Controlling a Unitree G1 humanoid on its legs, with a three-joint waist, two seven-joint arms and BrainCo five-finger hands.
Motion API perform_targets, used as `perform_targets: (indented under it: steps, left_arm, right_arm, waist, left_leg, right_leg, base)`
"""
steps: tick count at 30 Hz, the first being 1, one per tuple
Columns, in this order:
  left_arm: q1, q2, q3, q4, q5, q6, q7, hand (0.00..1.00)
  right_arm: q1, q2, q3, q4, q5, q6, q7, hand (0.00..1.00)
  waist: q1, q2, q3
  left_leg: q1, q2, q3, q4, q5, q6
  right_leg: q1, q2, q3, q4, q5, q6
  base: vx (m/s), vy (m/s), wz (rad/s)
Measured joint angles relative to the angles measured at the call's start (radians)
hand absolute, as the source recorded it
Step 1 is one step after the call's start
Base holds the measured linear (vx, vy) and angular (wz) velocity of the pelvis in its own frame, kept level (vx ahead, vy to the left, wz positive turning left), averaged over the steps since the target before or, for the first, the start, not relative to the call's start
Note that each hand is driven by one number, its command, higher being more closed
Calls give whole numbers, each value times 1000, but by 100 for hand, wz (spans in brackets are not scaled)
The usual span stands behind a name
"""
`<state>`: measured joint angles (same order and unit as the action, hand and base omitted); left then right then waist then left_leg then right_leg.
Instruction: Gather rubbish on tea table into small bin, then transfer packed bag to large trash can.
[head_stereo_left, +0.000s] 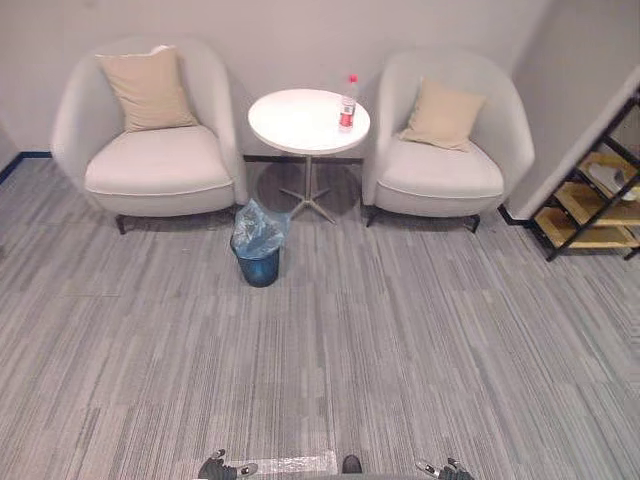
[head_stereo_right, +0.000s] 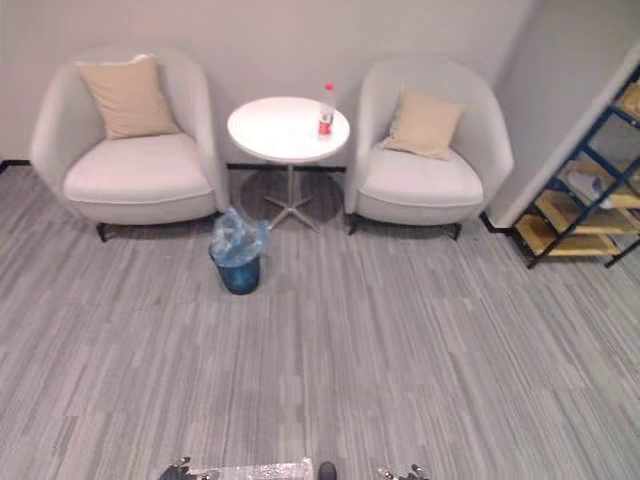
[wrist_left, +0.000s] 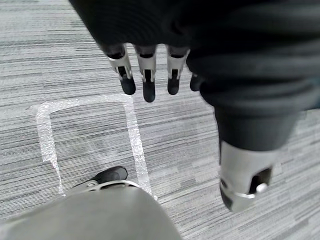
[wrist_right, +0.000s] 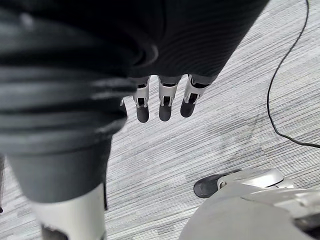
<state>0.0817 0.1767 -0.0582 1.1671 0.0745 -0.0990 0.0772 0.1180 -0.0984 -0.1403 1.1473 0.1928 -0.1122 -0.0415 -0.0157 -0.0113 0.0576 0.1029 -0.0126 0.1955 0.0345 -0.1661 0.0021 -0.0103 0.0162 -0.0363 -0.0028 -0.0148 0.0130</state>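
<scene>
In the left eye view a round white desk stands between two pale armchairs; the rubbish I can see is one bottle with a red cap, near the right edge of the desk; it stands upright, so its long axis is vertical and the cap points up. The small bin, lined with a loose blue bag, stands on the floor in front of the desk, a little to the left. The left robot hand and the right robot hand hang low, well apart from the desk.

The right eye view shows the same layout.

In the left wrist view the fingers hang straight and loose above a tape outline on the floor; this robot hand is open and empty.

In the right wrist view the fingers are also straight; nothing is held.

I judge that the bottle is tall and close to the edge; a touch from the side may tip it, and it may roll off the desk. The crumpled rim of the bag may cover part of the bin mouth, so a dropped bottle may bounce out.
</scene>
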Motion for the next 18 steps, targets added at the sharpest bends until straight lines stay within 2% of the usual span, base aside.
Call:
perform_targets:
  steps: [3, 4, 5, 6, 7, 8, 9, 11, 13, 14, 16, 17, 18]
  left_arm:
    - [-13, -1, 1, -1, -20, 0, 1, 0]
    - [-14, 1, 2, -6, -20, 0, 3, 0]
    - [-16, 3, 2, -8, -21, 0, 4, 0]
    - [-21, 6, 2, -13, -23, 0, 5, 0]
    - [-25, -12, 27, -43, -42, 0, 7, 0]
    - [-25, -18, 40, -48, -43, 0, 8, 0]
    - [-22, -30, 66, -49, -61, -1, 10, 0]
    - [-20, -32, 73, -55, -78, -1, 17, 0]
    - [-19, -30, 73, -59, -90, -5, 25, 0]
    - [-19, -30, 72, -58, -101, -5, 29, 0]
    - [-20, -32, 71, -58, -107, -5, 33, 0]
    - [-19, -34, 69, -58, -107, -6, 33, 0]
    - [-6, -42, 67, -56, -107, -8, 34, 0]
  right_arm:
    - [5, -3, 0, -13, -7, 0, -1, 0]
    - [9, -3, 7, -23, -7, -4, -6, 0]
    - [8, -2, 8, -24, -7, -5, -7, 0]
    - [7, -2, 10, -24, -7, -6, -10, 0]
    - [6, -23, 17, -37, 0, -12, -15, 0]
    - [6, -27, 19, -41, 2, -14, -17, 0]
    - [-5, -34, 19, -52, 4, -14, -28, 0]
    - [-2, -32, 18, -61, 4, -14, -35, 0]
    - [-1, -30, 17, -59, 4, -14, -40, 0]
    - [-1, -30, 16, -57, 4, -14, -42, 0]
    - [-1, -30, 16, -57, 2, -13, -48, 0]
    - [-4, -30, 16, -53, 2, -13, -49, 0]
    - [-9, -40, 18, -41, 0, -14, -50, 0]
  waist:
    - [0, 5, 20]
    - [0, 6, 25]
    - [0, 5, 26]
    - [-1, 5, 32]
    - [4, 27, 74]
    - [7, 35, 84]
    - [9, 45, 101]
    - [6, 40, 105]
    - [9, 34, 107]
    - [10, 33, 108]
    - [11, 33, 108]
    - [15, 33, 108]
    - [24, 44, 104]
  left_leg:
    - [-16, 39, 3, 103, -68, -31]
    - [-61, 71, 17, 217, -109, -69]
    - [-84, 80, 22, 272, -116, -82]
    - [-144, 103, 29, 404, -121, -91]
    - [-232, 167, 29, 685, -102, -111]
    - [-254, 181, 29, 741, -92, -113]
    - [-307, 190, 15, 850, -95, -80]
    - [-348, 173, 2, 838, -131, -70]
    - [-385, 145, -15, 743, -138, -74]
    - [-398, 121, -18, 637, -133, -76]
    - [-419, 63, -35, 434, -66, -70]
    - [-416, 38, -69, 338, -18, -80]
    - [-410, 22, -114, 247, 68, -76]
  right_leg:
    - [12, 14, -52, 41, -49, -14]
    - [13, 25, -60, 53, -72, -27]
    - [14, 28, -59, 53, -78, -36]
    - [17, 33, -55, 54, -82, -43]
    - [47, 58, -26, 89, -97, -68]
    - [52, 62, -15, 101, -107, -80]
    - [66, 59, 20, 140, -147, -97]
    - [78, 34, 54, 156, -170, -101]
    - [95, 1, 81, 152, -186, -93]
    - [110, -21, 100, 143, -196, -79]
    - [146, -56, 129, 119, -224, -63]
    - [152, -70, 134, 108, -234, -52]
    - [156, -68, 169, 102, -264, -35]
  base:
    - [79, -101, 8]
    - [92, -115, 2]
    - [84, -105, -3]
    - [115, -145, -29]
    - [119, -130, -39]
    - [207, -94, -65]
    - [227, -14, -59]
    - [224, 4, -55]
    - [267, 61, -40]
    - [320, 121, -35]
    - [406, 183, -34]
    - [400, 228, -56]
    - [420, 279, -74]
